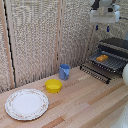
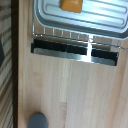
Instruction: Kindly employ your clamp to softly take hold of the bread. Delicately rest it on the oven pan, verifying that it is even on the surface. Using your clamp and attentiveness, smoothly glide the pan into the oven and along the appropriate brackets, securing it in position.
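Note:
The bread (image 1: 102, 58), a small orange-brown piece, lies on the oven pan (image 1: 112, 63), which sticks out of the front of the dark oven (image 1: 119, 44) at the exterior view's right. My clamp (image 1: 102, 28) hangs high above the bread, open and empty, its two dark fingers apart. In the wrist view the bread (image 2: 71, 4) sits on the grey pan (image 2: 95, 19), seen from above. My fingers do not show in the wrist view.
The oven door (image 1: 95, 72) is folded down in front of the pan; it also shows in the wrist view (image 2: 75, 50). On the wooden table stand a blue cup (image 1: 64, 71), a yellow bowl (image 1: 53, 85) and a white patterned plate (image 1: 26, 104). The cup shows blurred in the wrist view (image 2: 37, 121). A woven screen stands behind.

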Controlling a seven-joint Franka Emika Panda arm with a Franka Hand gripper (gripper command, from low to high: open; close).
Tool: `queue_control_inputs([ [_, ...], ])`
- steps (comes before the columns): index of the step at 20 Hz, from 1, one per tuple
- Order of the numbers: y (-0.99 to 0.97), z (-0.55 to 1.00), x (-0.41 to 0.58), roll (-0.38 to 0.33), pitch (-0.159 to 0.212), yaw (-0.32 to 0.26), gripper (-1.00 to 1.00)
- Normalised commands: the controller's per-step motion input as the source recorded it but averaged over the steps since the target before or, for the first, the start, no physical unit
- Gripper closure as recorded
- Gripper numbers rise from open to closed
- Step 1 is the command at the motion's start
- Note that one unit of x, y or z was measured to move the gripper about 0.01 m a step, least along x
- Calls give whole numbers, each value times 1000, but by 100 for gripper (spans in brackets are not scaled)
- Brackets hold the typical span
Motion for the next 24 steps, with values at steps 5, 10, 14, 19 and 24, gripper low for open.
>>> queue_control_inputs([
  [5, 25, 0, -509, -234, 103, 205, -100],
  [10, 0, -1, -449, -303, 121, 198, -100],
  [14, 0, -121, -256, -291, 151, 237, -100],
  [19, 48, -180, -141, -208, 220, 263, -100],
  [24, 243, -149, -126, -228, 239, 184, -100],
])
